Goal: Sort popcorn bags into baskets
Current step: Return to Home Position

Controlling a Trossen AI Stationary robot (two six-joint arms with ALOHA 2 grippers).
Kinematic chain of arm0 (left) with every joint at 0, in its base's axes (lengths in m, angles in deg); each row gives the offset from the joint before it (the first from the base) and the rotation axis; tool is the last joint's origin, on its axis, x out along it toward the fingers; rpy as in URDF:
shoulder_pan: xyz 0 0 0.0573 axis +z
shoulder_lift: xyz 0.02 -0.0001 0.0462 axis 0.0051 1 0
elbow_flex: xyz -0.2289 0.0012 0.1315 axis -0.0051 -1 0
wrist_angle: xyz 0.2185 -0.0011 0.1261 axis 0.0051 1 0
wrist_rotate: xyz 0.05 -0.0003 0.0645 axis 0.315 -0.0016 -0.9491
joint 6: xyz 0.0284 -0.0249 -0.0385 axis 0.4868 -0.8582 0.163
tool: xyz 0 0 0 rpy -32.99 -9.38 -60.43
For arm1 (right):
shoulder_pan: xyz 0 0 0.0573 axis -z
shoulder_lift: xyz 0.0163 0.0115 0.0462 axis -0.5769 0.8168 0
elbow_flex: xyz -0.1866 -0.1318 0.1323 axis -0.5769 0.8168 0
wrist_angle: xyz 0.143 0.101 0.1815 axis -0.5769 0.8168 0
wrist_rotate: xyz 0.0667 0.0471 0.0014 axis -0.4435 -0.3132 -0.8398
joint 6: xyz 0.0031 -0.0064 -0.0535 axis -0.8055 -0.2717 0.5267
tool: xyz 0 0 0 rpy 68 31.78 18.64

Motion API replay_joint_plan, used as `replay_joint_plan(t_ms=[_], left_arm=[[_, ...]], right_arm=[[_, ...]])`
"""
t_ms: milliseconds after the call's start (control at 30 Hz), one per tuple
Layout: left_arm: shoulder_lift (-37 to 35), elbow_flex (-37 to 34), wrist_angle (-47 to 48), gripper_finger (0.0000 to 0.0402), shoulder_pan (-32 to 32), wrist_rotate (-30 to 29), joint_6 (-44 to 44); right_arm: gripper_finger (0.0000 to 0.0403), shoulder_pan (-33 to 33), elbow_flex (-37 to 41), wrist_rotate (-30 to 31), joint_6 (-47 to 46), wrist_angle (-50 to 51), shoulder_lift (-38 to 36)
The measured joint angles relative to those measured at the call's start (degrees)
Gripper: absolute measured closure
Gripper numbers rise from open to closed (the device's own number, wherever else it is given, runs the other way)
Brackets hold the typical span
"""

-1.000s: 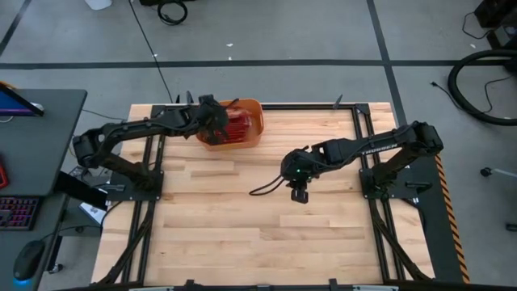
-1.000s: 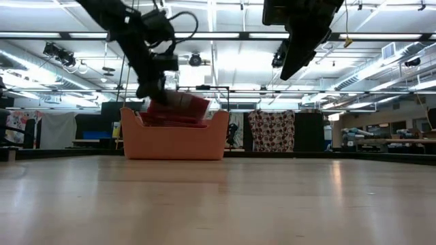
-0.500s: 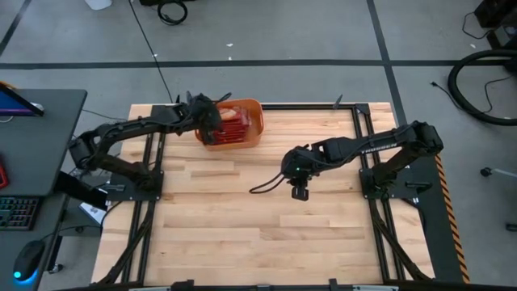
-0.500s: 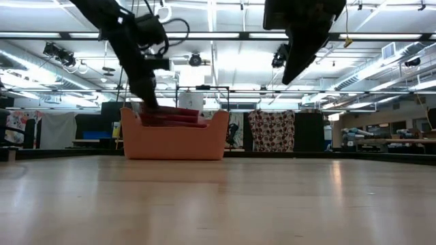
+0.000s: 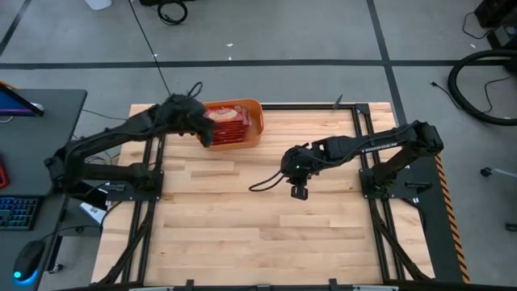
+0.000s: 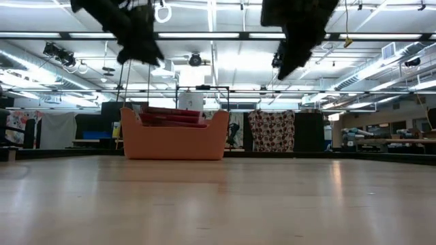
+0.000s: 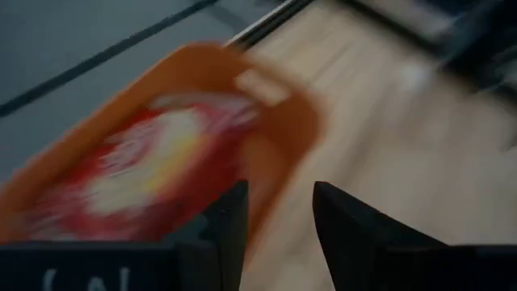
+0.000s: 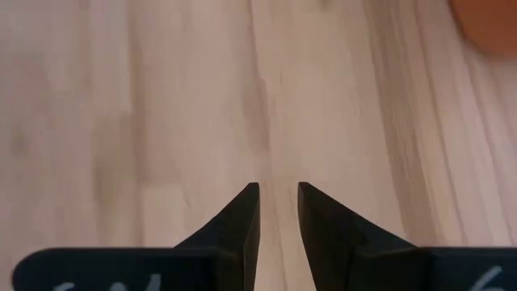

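Nearest to us is the wooden table (image 5: pixel 242 234), and I can spot no red packet lying on it, which tells me the sorting part looks done.

Out over the middle of the table, a touch to the right, hangs the right gripper (image 5: pixel 299 191). It points down at bare boards. Its fingers are drawn close, with only a slim gap between them and nothing in it. I read it as parked there, well apart from the tub so the other arm has room to work.

Farther back and to the left is the left gripper (image 7: pixel 279 187). It hangs just beside the left end of the orange basket (image 6: pixel 174 144) and well above its rim in the low view. The fingers are parted and empty, with no packet between them. The wrist camera looks past them down into the tub, so this arm has nothing left to carry and its way home looks free.

At the far edge, left of centre, the basket sits flat on the table. The popcorn bags (image 5: pixel 226 117) lie stacked inside it, the top one face up with its pale oval showing. The pile rises just over the low walls, but it lies level and looks settled.
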Motion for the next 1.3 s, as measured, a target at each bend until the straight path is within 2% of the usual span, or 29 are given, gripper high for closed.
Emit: replay_joint_plan(t_ms=[100, 200, 300, 433, 667, 767, 867, 1067, 1300], left_arm=[[-3.45, 0.0, -3.85, 0.026, -4.56, 0.44, -5.18], [-6.98, -0.34, -7.69, 0.026, -10.41, -5.74, -8.77], [-10.03, -2.66, -12.69, 0.026, -16.4, -11.74, -10.11], [-13.14, -7.49, -18.28, 0.026, -21.57, -13.79, -13.1], [-19.74, -19.8, -30.32, 0.026, -26.38, -19.84, -21.08], [-23.06, -24.58, -34.79, 0.026, -27.66, -23.5, -23.52], [-26.81, -28.83, -37.88, 0.026, -28.42, -25.76, -25.51], [-33.9, -33.64, -37.71, 0.026, -28.99, -27.58, -28.21], [-41.97, -37.49, -37.36, 0.026, -28.99, -31.92, -28.08]], right_arm=[[0.0316, 0.02, 0.97, -3.54, 0.58, -6.49, -1.38], [0.0323, 0.33, 4.18, -7.21, 0.59, -15.06, -4.13], [0.0328, 0.89, 8.71, -8.37, -1.47, -22.03, -7.25], [0.033, 0.99, 16.6, -8.95, -6.73, -32.62, -12.58], [0.033, 0.9, 35.26, -9.74, -21.15, -67.67, -24.83], [0.033, 1.34, 41.92, -9.74, -25.3, -76.63, -29.35], [0.033, 1.91, 46.74, -7.52, -28.37, -79.16, -33.82], [0.033, 2.53, 52.37, -4.12, -30.42, -78.68, -41.65], [0.033, 3.13, 53.02, -5.19, -30.15, -66.41, -52.76]])
